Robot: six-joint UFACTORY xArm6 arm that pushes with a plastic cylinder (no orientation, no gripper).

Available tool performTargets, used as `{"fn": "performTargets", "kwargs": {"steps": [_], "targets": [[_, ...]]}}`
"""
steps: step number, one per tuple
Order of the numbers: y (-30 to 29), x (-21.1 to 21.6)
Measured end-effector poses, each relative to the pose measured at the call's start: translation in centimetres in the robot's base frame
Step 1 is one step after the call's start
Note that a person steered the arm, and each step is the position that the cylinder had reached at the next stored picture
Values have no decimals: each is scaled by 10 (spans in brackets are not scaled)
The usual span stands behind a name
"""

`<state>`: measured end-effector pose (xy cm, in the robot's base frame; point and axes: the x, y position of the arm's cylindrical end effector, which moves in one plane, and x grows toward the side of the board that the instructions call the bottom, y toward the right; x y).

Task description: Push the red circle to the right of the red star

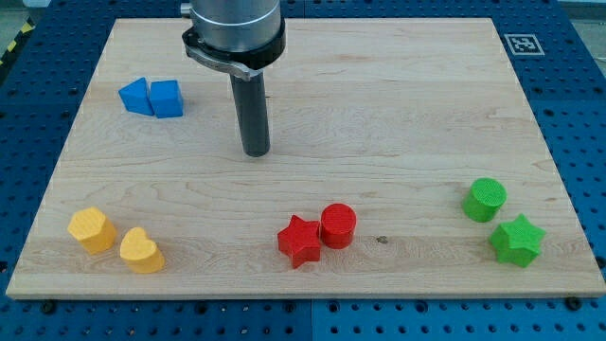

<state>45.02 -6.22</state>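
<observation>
The red circle (338, 225) sits on the wooden board near the view's bottom centre. The red star (300, 241) lies just to its left and slightly lower, touching it. My tip (256, 152) is on the board above and to the left of both red blocks, well apart from them. The dark rod rises from the tip to the arm's grey flange at the view's top.
A blue triangle block (135, 96) and a blue cube (167, 98) sit together at the upper left. A yellow hexagon (92, 229) and a yellow heart (141, 250) lie at the lower left. A green circle (485, 200) and a green star (517, 240) lie at the lower right. The board's edge (303, 299) runs along the bottom.
</observation>
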Motion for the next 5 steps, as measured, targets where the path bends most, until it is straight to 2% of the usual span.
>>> {"fn": "performTargets", "kwargs": {"steps": [1,3,5], "targets": [[1,0],[66,14],[106,85]]}}
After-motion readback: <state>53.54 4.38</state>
